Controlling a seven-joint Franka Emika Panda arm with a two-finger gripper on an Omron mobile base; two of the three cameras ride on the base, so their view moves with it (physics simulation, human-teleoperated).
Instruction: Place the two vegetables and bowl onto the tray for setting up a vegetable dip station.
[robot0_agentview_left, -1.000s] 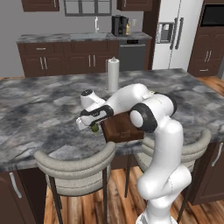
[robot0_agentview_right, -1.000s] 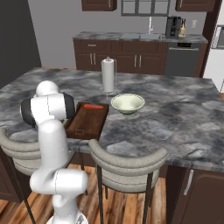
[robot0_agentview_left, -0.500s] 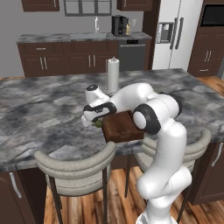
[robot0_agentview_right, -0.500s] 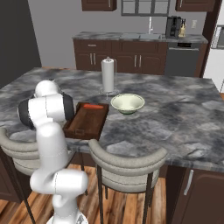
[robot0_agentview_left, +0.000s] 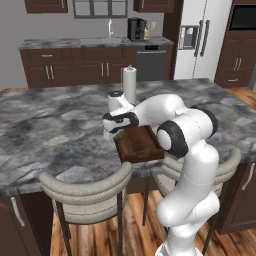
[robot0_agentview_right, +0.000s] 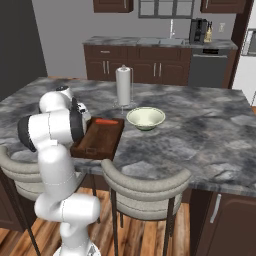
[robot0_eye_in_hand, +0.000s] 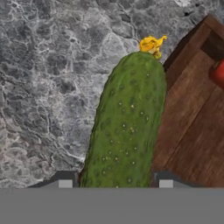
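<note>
Between the two finger tips of the gripper (robot0_eye_in_hand: 115, 183), one green cucumber (robot0_eye_in_hand: 124, 127) sits clamped, its lower end cut off at the hand view's bottom edge and its yellow tip hanging over the grey marble counter (robot0_eye_in_hand: 48, 78) just beside the tray's (robot0_eye_in_hand: 192, 113) wall. Behind the arm in the right base view the gripper is hidden, but one brown tray (robot0_agentview_right: 100, 137) shows with one carrot (robot0_agentview_right: 106, 121) at its far end. Farther along stand one pale bowl (robot0_agentview_right: 145, 118) and one paper-towel roll (robot0_agentview_right: 123, 86), with dark cabinets (robot0_agentview_right: 150, 70) beyond.
</note>
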